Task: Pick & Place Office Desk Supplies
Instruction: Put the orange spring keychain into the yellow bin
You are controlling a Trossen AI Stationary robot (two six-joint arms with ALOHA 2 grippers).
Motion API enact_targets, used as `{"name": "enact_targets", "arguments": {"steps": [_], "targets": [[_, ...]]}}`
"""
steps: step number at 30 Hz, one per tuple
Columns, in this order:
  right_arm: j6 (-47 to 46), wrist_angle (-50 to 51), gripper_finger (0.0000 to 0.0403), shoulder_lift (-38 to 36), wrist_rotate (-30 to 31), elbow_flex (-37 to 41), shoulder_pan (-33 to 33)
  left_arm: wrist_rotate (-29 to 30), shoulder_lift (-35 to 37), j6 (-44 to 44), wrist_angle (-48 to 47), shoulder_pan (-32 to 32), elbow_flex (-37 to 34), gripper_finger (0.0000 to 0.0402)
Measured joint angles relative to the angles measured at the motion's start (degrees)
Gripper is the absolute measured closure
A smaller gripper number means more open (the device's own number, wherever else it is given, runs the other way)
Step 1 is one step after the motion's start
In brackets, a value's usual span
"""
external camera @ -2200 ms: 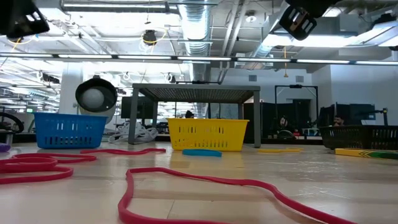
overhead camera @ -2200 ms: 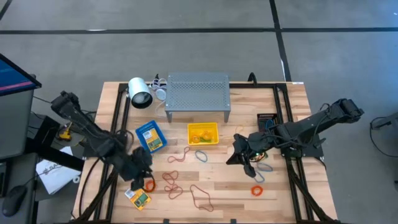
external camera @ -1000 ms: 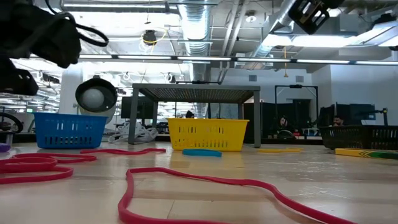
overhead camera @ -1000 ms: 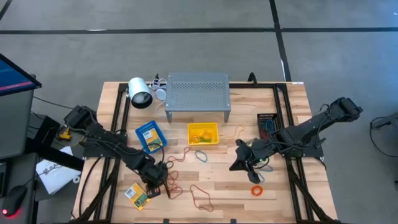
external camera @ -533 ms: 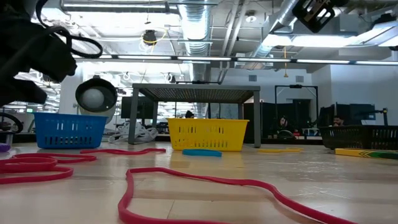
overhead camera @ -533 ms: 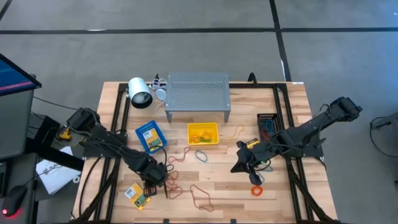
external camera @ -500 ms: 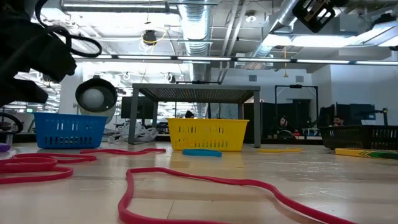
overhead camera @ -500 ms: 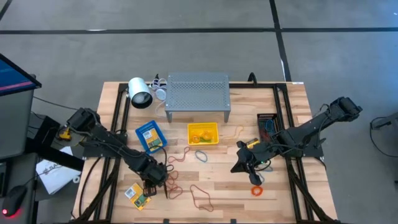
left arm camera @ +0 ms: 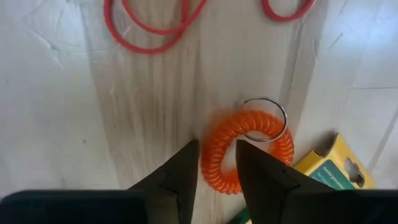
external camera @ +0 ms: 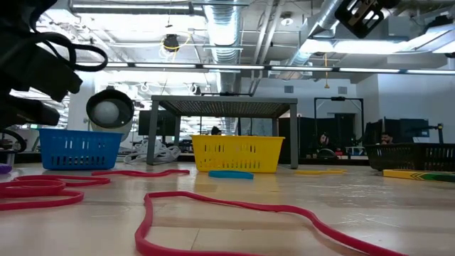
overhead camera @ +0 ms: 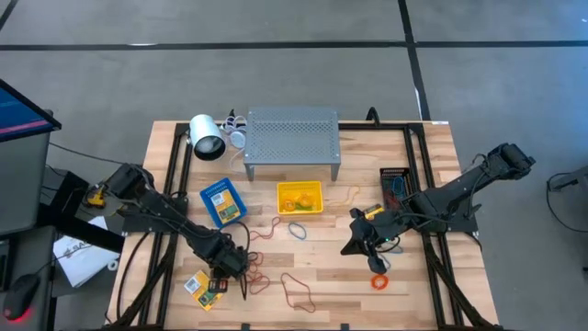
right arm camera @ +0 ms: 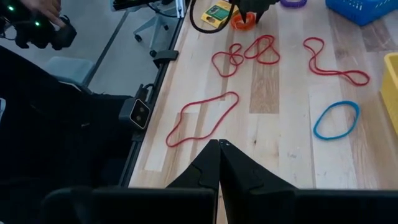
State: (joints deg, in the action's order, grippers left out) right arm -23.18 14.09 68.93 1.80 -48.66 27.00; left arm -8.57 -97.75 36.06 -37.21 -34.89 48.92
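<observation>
L wrist only: tool [left arm camera: 216, 165] astride orange coil [left arm camera: 249, 152]

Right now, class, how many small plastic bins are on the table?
3: blue bin on the left, yellow bin in the middle, black bin on the right.

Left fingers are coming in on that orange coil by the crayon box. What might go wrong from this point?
1. The left gripper straddles only one edge of the orange coil, so the springy loop may slip out or stretch on lifting.
2. The coil's metal ring and the crayon box sit right beside it; closing or lifting might drag the box along.
3. Red rubber bands lie just ahead and may snag if the fingers slide forward.
</observation>
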Motion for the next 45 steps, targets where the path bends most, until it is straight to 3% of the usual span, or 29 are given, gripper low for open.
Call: {"name": "enact_targets", "arguments": {"steps": [8, 15, 19, 25, 31, 35, 39, 45], "targets": [[-0.3, 0.0, 0.0402, 0.0, 0.0, 0.0, 0.0, 2.5, 1.4, -0.2, 0.4, 0.0, -0.3, 0.0386], [-0.4, 0.0, 0.0402, 0.0, 0.1, 0.0, 0.0, 1.9, 2.9, 0.1, 0.6, 0.0, -0.3, 0.0396], [-0.4, 0.0, 0.0402, 0.0, 0.1, 0.0, 0.0, 5.3, 7.7, 0.4, 3.0, 0.0, -0.2, 0.0397], [-0.4, 0.2, 0.0402, 0.0, 0.2, 0.0, 0.0, 14.1, 15.7, 2.0, 4.1, 1.0, -0.2, 0.04], [-0.4, 0.3, 0.0402, 0.0, 0.2, 0.0, 0.0, 29.7, 24.9, 4.6, 6.9, 3.6, -0.2, 0.0399], [-0.4, 0.1, 0.0402, 0.0, 0.2, 0.0, 0.0, 37.2, 30.9, 0.6, 12.0, 6.6, -0.2, 0.0399], [-1.0, -0.2, 0.0402, -0.4, 0.2, 0.0, -0.2, 35.8, 35.2, -5.8, 19.9, 13.0, -2.6, 0.04], [-1.8, 0.2, 0.0402, -3.7, 0.3, 0.0, -0.6, 20.6, 35.0, -10.5, 29.7, 25.4, -7.6, 0.0399]]}}
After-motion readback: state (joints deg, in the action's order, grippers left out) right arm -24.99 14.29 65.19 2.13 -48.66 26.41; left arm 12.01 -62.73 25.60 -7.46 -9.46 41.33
